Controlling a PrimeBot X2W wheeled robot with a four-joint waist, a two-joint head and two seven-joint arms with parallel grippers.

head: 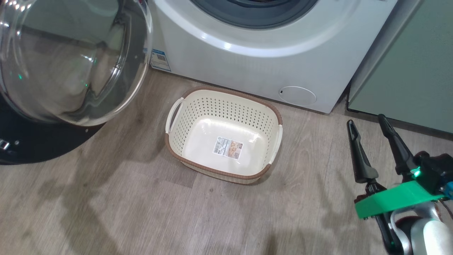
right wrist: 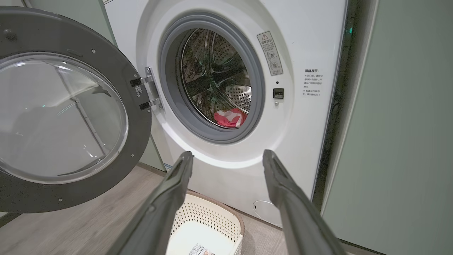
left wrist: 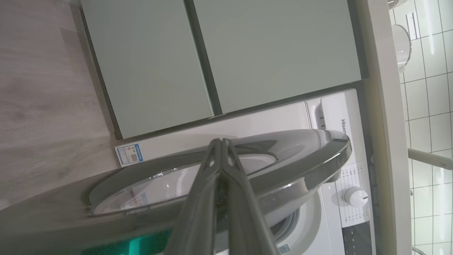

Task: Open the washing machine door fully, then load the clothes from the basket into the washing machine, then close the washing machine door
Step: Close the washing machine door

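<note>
The washing machine door [right wrist: 46, 117] stands swung open to the left of the washing machine [right wrist: 311, 117]. Red and white clothes [right wrist: 230, 117] lie at the bottom of the steel drum. The cream basket [head: 226, 106] sits on the floor before the washing machine [head: 247, 63], holding nothing but its sticker label. My right gripper [head: 366, 120] is open to the basket's right, fingers apart with nothing between them, aimed at the drum mouth in the right wrist view [right wrist: 227, 155]. My left gripper [left wrist: 222, 141] is shut and empty, its tips over the door [left wrist: 300, 159]; contact cannot be told.
Pale green cabinets [head: 407, 71] stand right of the machine, and more cabinet fronts [left wrist: 212, 53] lie beyond the door. The door's glass bowl [head: 70, 60] and black ring overhang the wooden floor [head: 141, 198] at the left. A tiled wall [left wrist: 428, 106] rises above the worktop.
</note>
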